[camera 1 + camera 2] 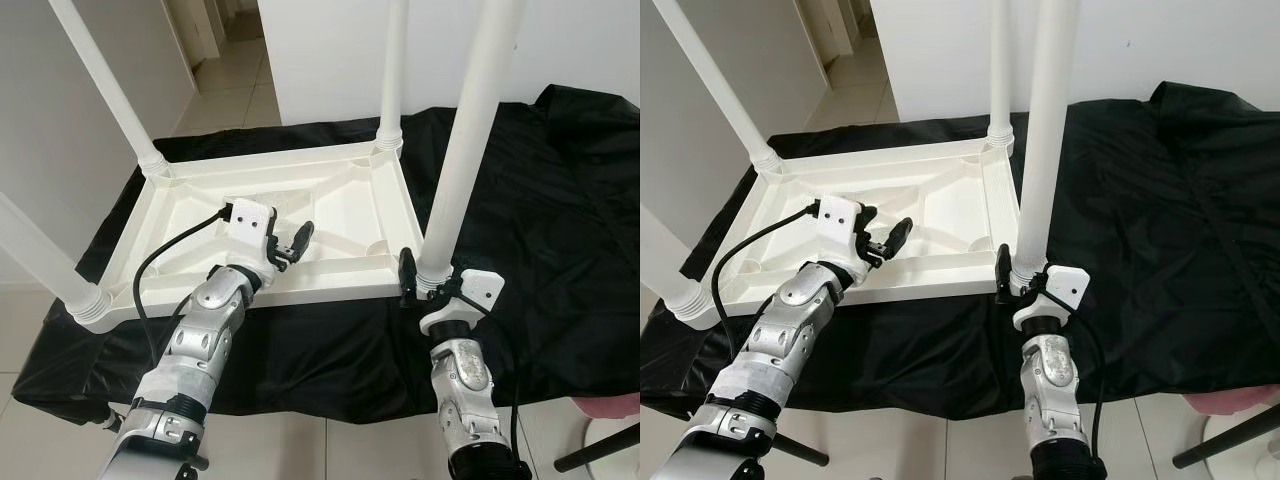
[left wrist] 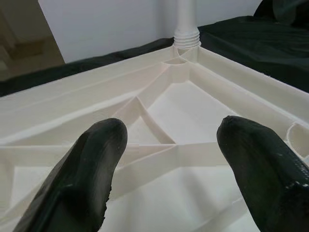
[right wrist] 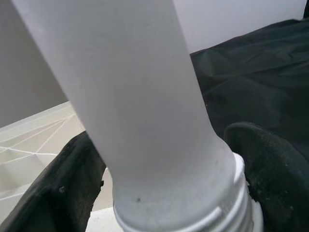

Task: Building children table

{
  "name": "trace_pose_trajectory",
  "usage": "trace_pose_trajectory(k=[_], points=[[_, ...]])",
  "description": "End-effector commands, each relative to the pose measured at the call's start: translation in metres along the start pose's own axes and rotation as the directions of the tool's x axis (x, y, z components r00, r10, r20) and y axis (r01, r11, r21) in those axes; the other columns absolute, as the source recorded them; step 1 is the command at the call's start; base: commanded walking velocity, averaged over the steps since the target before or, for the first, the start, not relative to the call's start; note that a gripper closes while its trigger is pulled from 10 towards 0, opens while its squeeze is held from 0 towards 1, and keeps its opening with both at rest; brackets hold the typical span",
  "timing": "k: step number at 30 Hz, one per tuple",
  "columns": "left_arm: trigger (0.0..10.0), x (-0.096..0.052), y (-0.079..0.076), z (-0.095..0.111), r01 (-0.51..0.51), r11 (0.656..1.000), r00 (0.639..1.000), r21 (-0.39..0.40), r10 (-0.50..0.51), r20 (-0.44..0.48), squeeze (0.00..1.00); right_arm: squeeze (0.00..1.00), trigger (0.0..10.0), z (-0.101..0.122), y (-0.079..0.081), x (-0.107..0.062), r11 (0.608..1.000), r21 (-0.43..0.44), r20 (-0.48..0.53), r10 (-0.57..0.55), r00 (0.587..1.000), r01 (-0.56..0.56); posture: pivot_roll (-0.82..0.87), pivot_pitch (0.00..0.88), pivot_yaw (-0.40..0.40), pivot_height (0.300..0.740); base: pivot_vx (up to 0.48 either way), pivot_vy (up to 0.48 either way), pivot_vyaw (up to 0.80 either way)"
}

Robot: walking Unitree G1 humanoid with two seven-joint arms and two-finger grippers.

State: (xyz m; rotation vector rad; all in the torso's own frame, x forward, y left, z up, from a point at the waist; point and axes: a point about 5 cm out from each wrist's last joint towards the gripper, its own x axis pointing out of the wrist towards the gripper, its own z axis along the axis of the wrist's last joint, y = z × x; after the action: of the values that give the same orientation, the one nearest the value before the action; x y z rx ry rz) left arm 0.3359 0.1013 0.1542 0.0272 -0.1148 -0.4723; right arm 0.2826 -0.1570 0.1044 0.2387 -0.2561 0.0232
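A white plastic children's table [image 1: 330, 190] lies upside down on a black cloth [image 1: 560, 220] that fills the middle of the head views, with pale floor tiles [image 1: 230, 80] beyond it at the upper left. Three legs stand in its far and left corner sockets; the fourth leg [image 1: 460, 150] rises at the near right corner, right of centre. Your right gripper [image 1: 432, 285] has its black fingers open on either side of that leg just above its ribbed base, which sits at the corner socket. Your left gripper [image 1: 290, 245] hovers over the ribbed underside near the front rim, left of centre, its fingers [image 2: 91, 169] spread apart and holding nothing. The step in hand looks like seating or screwing this last leg home, so keep the leg upright over the socket, press straight down and turn gently; you might steady the frame with the free gripper so the tabletop does not slide on the cloth. The tops of all four legs are cut off by the upper or left edge. The leg and your fingers hide the joint itself, so you cannot tell whether the threads are engaged or fully seated. A pink object [image 1: 610, 405] at the lower right edge is too cropped to identify.
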Motion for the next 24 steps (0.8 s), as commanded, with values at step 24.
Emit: trace_pose_trajectory(k=[24], points=[[10.0, -0.011, -0.028, 0.006, 0.307, 0.952, 0.95, 0.024, -0.307, 0.058, 0.0, 0.0, 10.0, 0.013, 0.001, -0.003, 0.984, -0.094, -0.051, 0.148, 0.988, -0.152, -0.01, 0.0, -0.025, 0.74, 0.0, 0.0, 0.0]])
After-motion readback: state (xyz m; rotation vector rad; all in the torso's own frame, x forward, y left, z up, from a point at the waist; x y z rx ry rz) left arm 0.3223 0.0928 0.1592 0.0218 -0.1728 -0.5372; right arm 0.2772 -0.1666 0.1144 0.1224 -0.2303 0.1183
